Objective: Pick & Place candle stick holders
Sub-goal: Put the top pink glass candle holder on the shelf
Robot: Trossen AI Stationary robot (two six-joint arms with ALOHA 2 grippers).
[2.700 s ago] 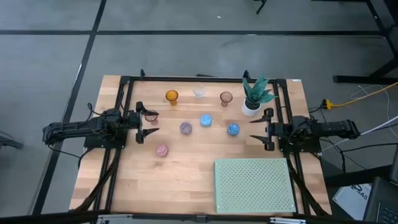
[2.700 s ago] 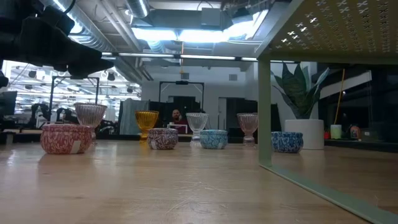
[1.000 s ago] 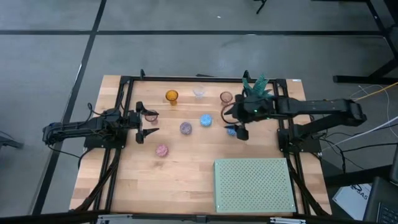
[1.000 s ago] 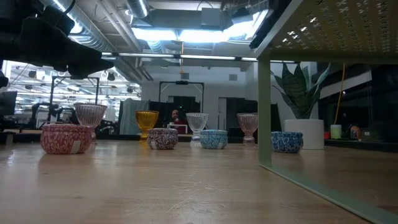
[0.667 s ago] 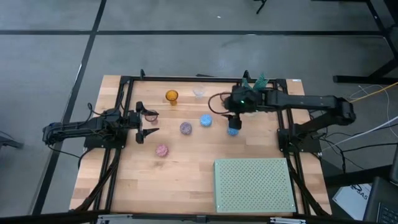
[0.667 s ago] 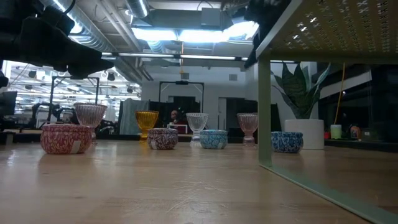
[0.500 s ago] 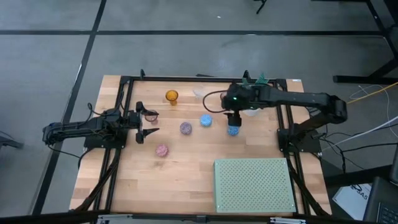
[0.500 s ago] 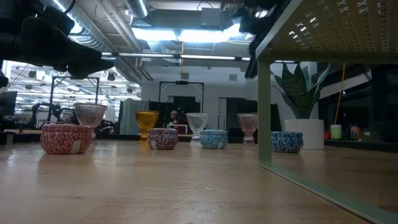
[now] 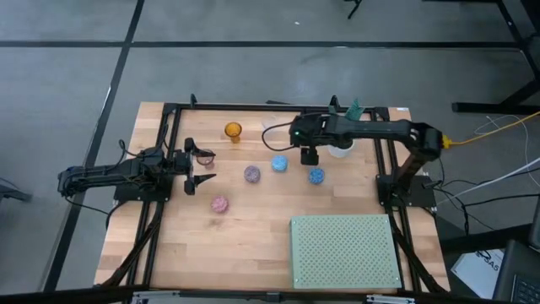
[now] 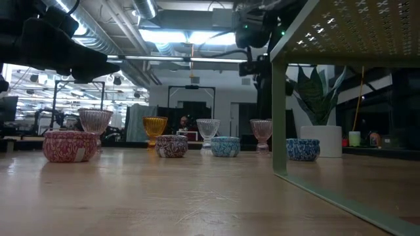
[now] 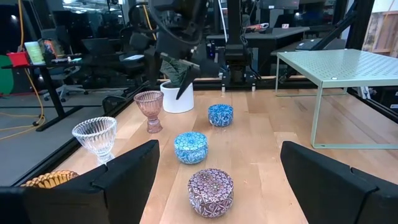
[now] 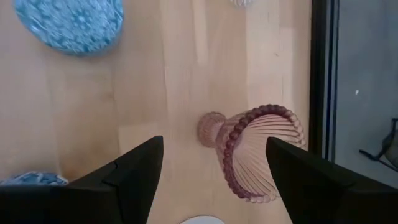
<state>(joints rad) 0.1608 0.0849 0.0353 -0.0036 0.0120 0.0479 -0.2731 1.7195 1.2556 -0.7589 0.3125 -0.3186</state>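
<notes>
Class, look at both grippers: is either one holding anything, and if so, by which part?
Nothing is held. The right gripper hangs open above the pink stemmed holder, not touching it. The left gripper waits open at the table's left.

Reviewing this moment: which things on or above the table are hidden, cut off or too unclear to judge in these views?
- Ribbed pink glass goblet: hidden under the right arm in the high view.
- White plant pot: mostly covered by that arm in the high view.
- Amber glass cup: cut off by the left wrist view's edge and a dark finger.
</notes>
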